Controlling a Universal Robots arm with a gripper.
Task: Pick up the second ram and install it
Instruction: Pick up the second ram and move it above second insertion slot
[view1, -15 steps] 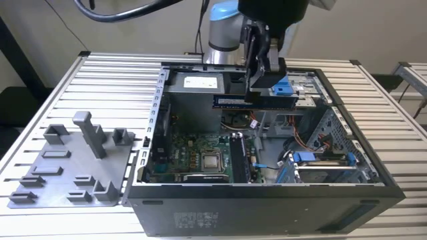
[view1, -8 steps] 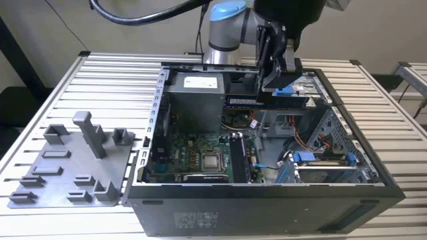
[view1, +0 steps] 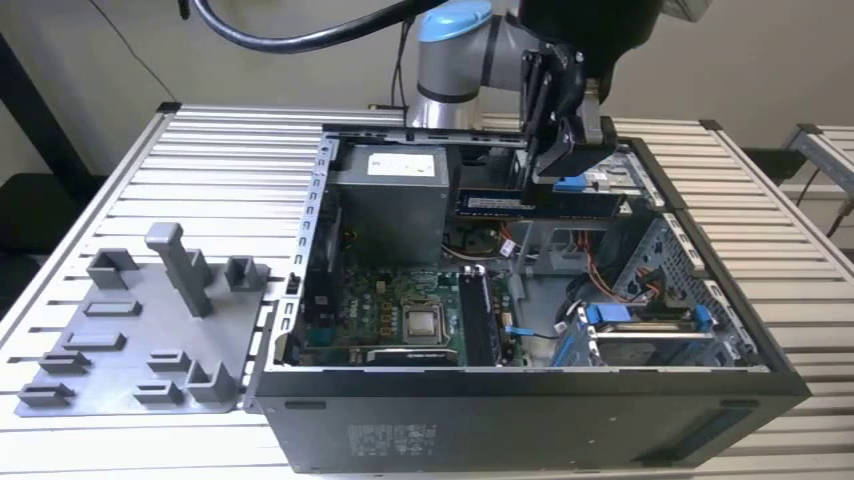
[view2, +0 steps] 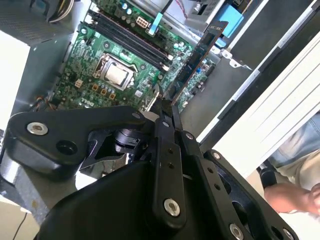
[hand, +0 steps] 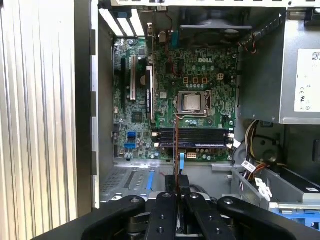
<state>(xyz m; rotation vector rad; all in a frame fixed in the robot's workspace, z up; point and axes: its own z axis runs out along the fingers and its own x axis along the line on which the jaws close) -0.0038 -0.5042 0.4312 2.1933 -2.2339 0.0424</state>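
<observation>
Green board, likely light, stiff, fragile: ram (view1: 497, 204) clamped in the pincer (view1: 558, 190) over the case (view1: 534, 420) (hold edges, not chips).

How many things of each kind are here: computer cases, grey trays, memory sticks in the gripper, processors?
Open black metal computer case: 1
Flat grey plastic tray with upright blocks: 1
Thin bluish-green memory stick held by the black gripper: 1
Square silver processor chip: 1
Total: 4

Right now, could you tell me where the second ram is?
In the exterior view, the second ram is clamped in the gripper above the open computer case.
</observation>
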